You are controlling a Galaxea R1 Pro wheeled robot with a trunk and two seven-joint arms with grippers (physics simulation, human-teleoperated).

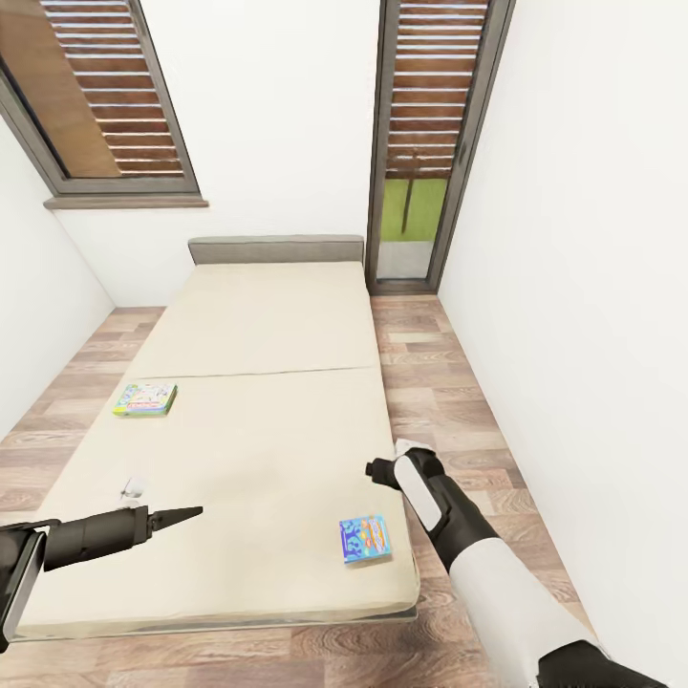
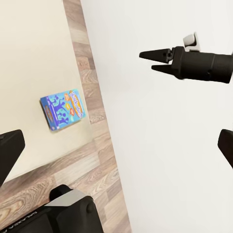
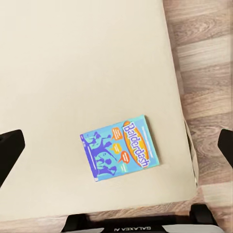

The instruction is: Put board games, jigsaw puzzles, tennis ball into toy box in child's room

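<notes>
You're parked at the foot of the bed (image 1: 258, 382), looking up its length toward the grey headboard, with the cream mattress taking up most of the head view. Two board games are lying flat on it. The blue game box (image 1: 365, 539) (the lid reads Balderdash in the right wrist view (image 3: 120, 147)) sits near the foot-end corner on your right side, close to both edges but not hanging over. The left wrist camera catches it too (image 2: 62, 108), right next to the mattress edge with wood-plank floor (image 2: 92, 104) beside it. The other one, a green-edged game box (image 1: 145, 398), is near the mattress's left edge, about halfway up, well apart from the blue one.

Your left gripper (image 1: 182, 516) hangs over the foot end on the left side, jaws wide open and holding nothing. Your right gripper (image 1: 377, 469) is up above the mattress's right edge, not far from the blue box; in the left wrist view (image 2: 155, 60) its two dark fingers stand slightly apart with nothing between them. In the right wrist view the fingertips (image 3: 10, 145) sit wide at either side, with the blue box lying between them farther off.
</notes>
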